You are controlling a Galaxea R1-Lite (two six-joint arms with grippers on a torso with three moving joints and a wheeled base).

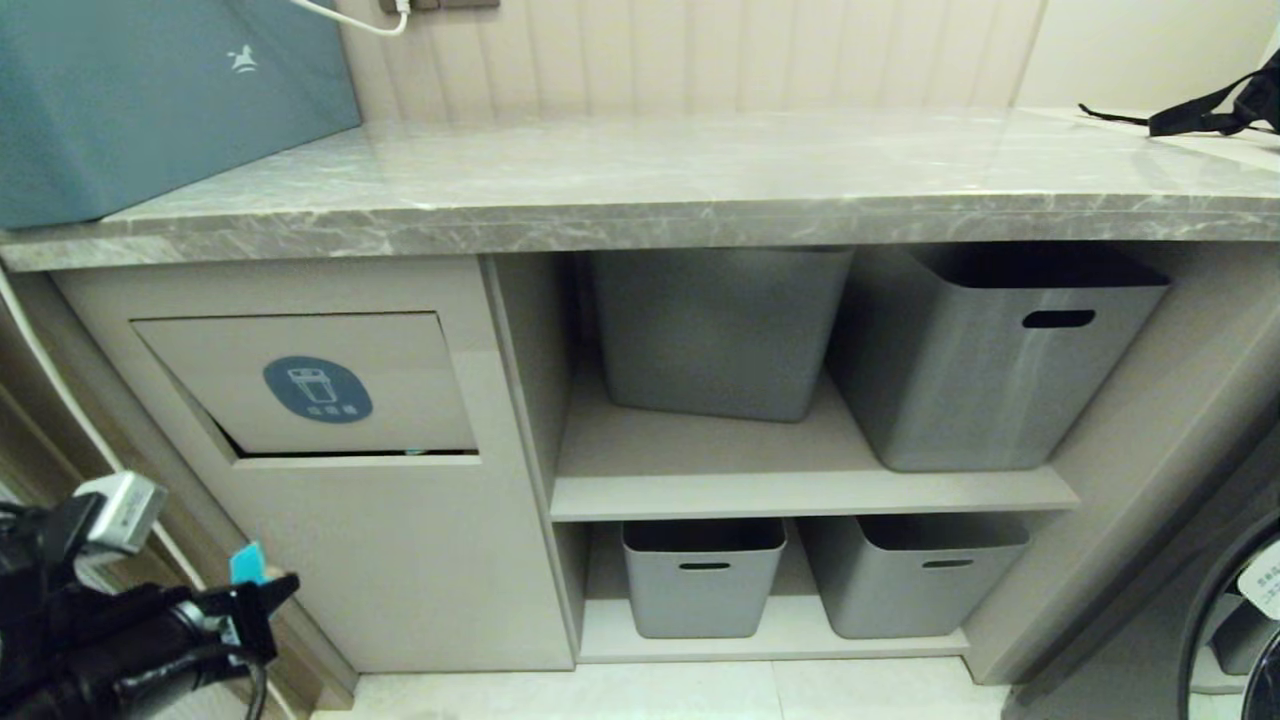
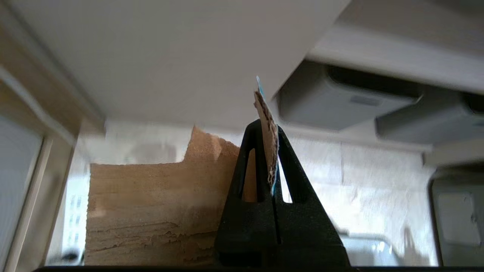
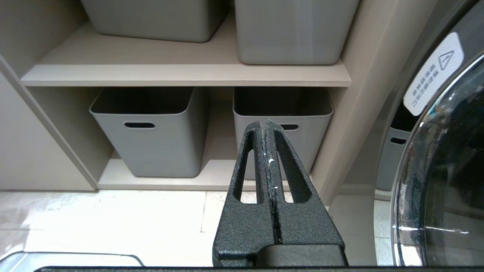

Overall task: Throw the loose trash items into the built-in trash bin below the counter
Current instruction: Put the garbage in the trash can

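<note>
My left gripper (image 1: 272, 592) hangs low at the front left, below and left of the built-in trash bin's flap (image 1: 400, 400) with its blue oval sticker (image 1: 317, 389). It is shut on a torn brown cardboard scrap (image 2: 266, 124), pinched edge-on, with a blue face showing (image 1: 247, 564). In the left wrist view, a broad brown cardboard face (image 2: 151, 211) spreads to one side of my left gripper (image 2: 266, 126); I cannot tell whether it is the same piece. The flap shows a thin dark gap along its lower edge. My right gripper (image 3: 264, 122) is shut and empty, parked low before the shelves. The counter (image 1: 700, 215) runs above.
A long teal box (image 1: 150, 90) sits on the counter's left end and a black strap (image 1: 1200, 118) at its far right. Several grey tubs (image 1: 715, 330) fill the open shelves right of the bin. A washing machine door (image 3: 438, 170) stands at the far right.
</note>
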